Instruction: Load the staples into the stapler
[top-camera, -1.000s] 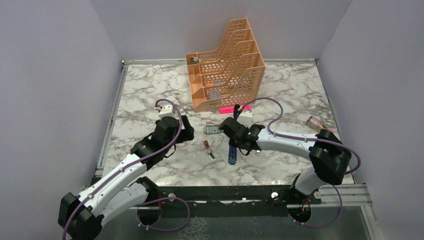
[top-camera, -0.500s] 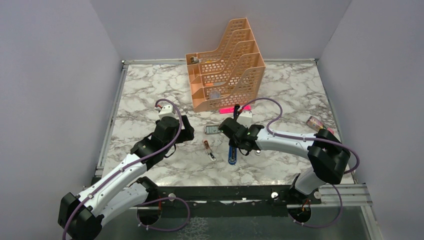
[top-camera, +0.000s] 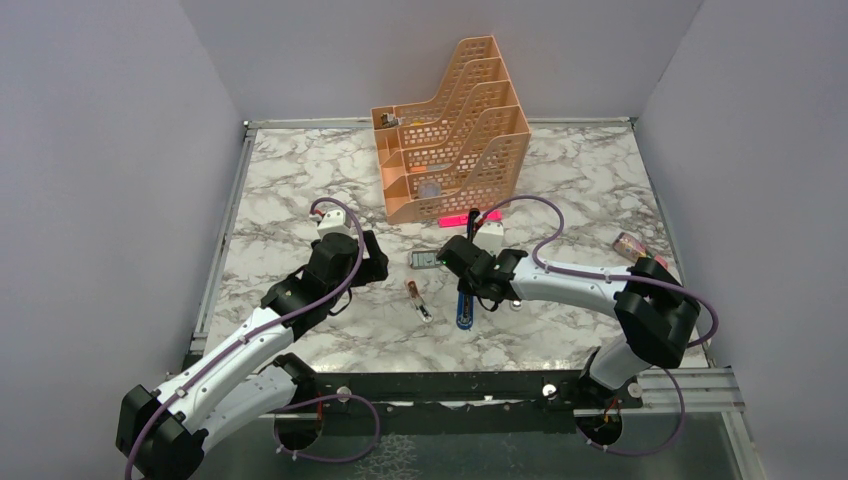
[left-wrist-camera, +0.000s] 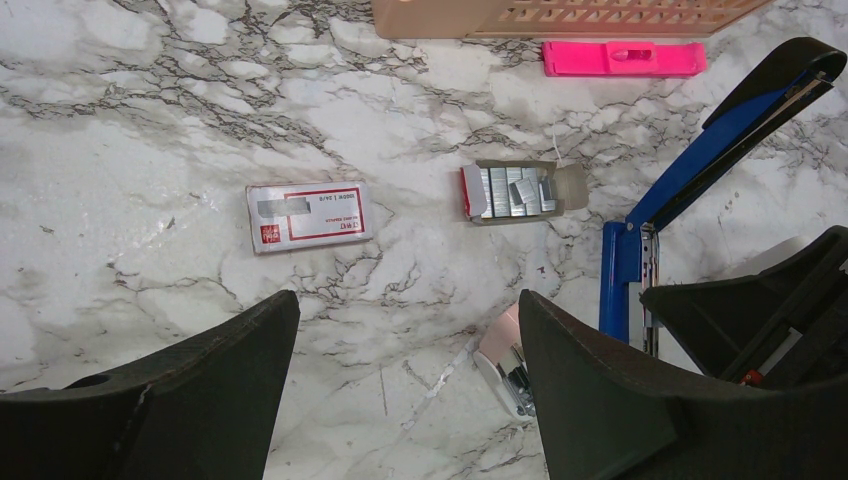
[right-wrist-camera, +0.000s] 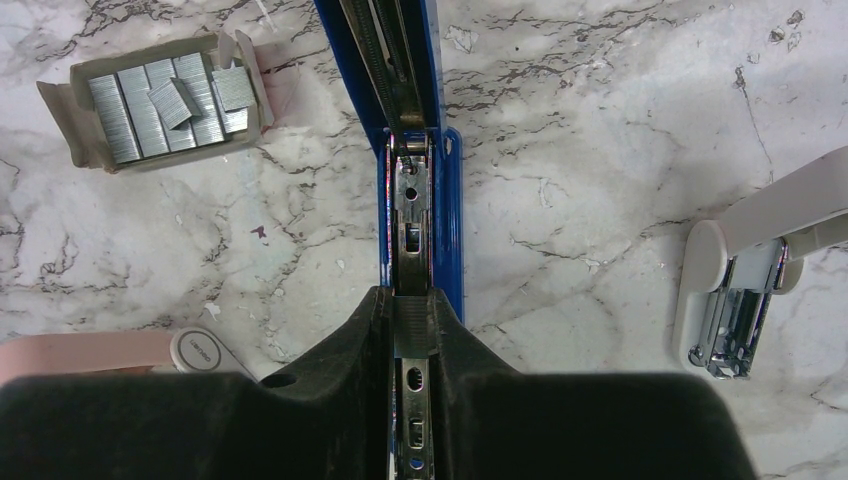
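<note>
1. The stapler (right-wrist-camera: 412, 150) lies opened on the counter (right-wrist-camera: 600, 120). A strip of staples in its metal channel is pinched by the right hand (right-wrist-camera: 412, 308), whose fingers are pressed together on it.
2. The left hand (left-wrist-camera: 405, 325) is seen spread and empty, hovering left of the stapler.
3. The tray of staples (left-wrist-camera: 515, 190) is found just left of the stapler, and the white box (left-wrist-camera: 305, 215) further left.
4. A loose top strip is probably best taken by its long sides.
5. The channel should be held steady and the strip lowered in legs down.
</note>
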